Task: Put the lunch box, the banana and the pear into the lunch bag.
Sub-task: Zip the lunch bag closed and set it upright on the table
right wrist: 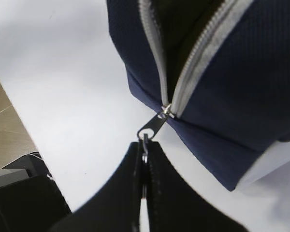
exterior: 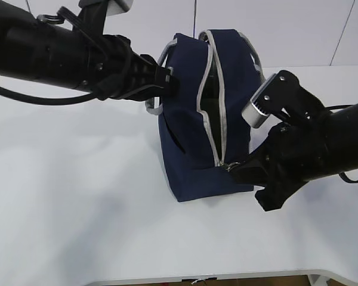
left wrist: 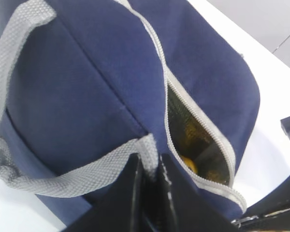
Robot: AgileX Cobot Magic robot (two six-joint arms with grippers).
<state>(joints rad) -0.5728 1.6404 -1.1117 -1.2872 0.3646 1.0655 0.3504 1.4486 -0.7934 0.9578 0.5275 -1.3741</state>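
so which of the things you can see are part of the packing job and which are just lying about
Part of the job: lunch bag, its zipper pull, a yellow fruit inside, left claw, right claw.
Lying about: nothing visible on the table.

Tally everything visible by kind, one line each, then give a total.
Lunch bag: 1
Grey strap handles: 2
Zipper pull: 1
Yellow fruit glimpsed inside the bag: 1, kind unclear
Grippers: 2, left gripper, right gripper
Total: 7
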